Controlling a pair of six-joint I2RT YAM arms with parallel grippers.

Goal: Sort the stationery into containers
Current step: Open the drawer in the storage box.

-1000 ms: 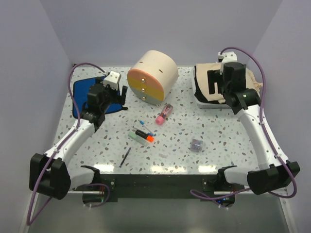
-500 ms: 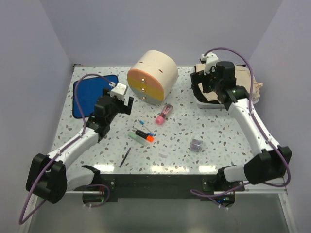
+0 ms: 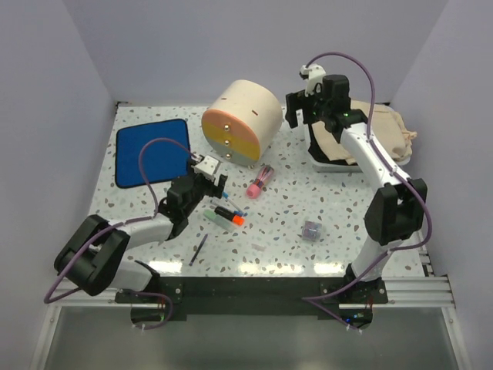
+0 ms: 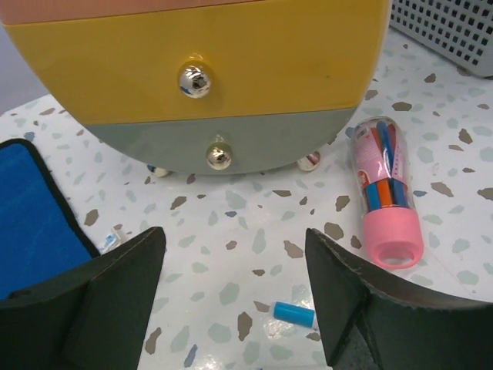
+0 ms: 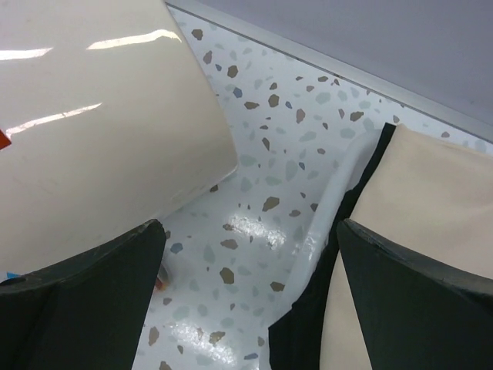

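Note:
The beige round cabinet (image 3: pixel 248 108) lies on its side, its orange drawer (image 4: pixel 154 8), yellow drawer (image 4: pixel 269 54) and grey drawer (image 4: pixel 254 142) all pushed in. The stationery lies in front of it: a pink tube (image 3: pixel 260 179), blue-tipped pens (image 3: pixel 231 202), a black-and-orange marker, a pale green marker, a thin black pen (image 3: pixel 199 250) and a small purple-grey box (image 3: pixel 310 230). My left gripper (image 3: pixel 218 179) hangs low, open, facing the drawers. A blue pen tip (image 4: pixel 293 314) lies on the table between its fingers. My right gripper (image 3: pixel 296 116) is open, between the cabinet and the tray.
A blue cloth (image 3: pixel 152 160) lies at the left back. A white tray (image 5: pixel 331 208) holding a beige bag (image 3: pixel 370 131) stands at the right back, close to my right gripper. Purple walls enclose the table on three sides.
My left arm has moved off the blue cloth, rightwards and nearer, down to the pens before the cabinet. My right arm has swung left from over the tray towards the cabinet's right side.

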